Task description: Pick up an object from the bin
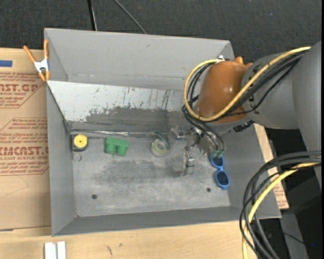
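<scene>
Camera view shows my claw [189, 161] low over the bin [124, 185] floor, right of centre; whether it is wide or narrow I cannot tell. Blue sunglasses [221, 172] lie just right of it, a pale tape ring [160, 147] near left. Closing here, I risk to grasp only bare metal between them.

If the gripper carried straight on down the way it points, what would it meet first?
Probably bare bin floor: the gripper hangs over an open patch between the pale ring and the blue sunglasses, though depth is unclear.
</scene>
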Action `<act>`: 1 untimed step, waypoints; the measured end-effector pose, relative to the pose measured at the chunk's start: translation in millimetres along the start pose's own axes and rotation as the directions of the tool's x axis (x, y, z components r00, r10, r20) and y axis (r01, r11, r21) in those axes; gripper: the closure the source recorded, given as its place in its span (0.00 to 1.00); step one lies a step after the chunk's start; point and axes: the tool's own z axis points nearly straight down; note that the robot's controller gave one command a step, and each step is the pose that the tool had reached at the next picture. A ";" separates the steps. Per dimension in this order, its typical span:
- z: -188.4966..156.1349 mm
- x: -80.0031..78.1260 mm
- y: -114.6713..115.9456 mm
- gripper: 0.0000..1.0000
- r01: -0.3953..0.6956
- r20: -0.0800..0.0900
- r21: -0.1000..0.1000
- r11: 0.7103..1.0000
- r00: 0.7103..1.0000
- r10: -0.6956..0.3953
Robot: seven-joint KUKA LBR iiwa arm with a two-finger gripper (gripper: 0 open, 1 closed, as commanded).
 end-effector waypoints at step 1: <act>10.4 28.9 -100.7 0.00 0.396 0.005 0.003 0.918 0.918 -0.396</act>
